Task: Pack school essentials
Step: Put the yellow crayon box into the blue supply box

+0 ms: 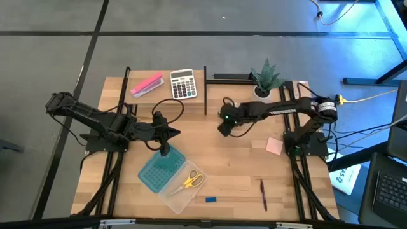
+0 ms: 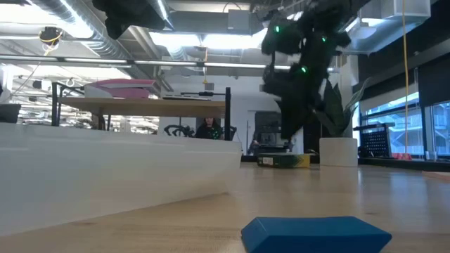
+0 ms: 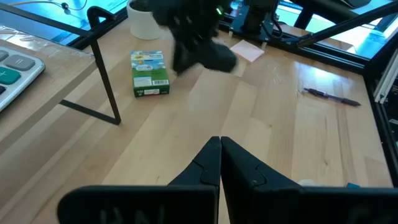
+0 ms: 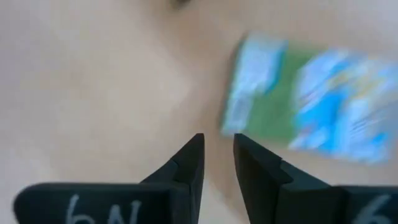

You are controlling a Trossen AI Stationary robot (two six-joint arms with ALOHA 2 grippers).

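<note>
The right pincer (image 4: 217, 152) is held over the crayon box (image 4: 311, 106), its fingers only a little apart and empty. The box lies just ahead. Next, wider opening and lowering are needed.

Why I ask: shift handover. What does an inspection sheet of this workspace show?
Surface: light wooden table.
Job's things: yellow-handled scissors on clear plastic case; small blue eraser, thin dark-red pen, yellow-green crayon box on table; pencil not seen.
Clutter: grey calculator, pink oblong block, potted plant, pink note pad.
Grippers: left gripper shut, empty, over the case's edge; right gripper open, beside crayon box.
Cables: yellow cable beyond table's right edge.
Surroundings: person beyond table.
</note>
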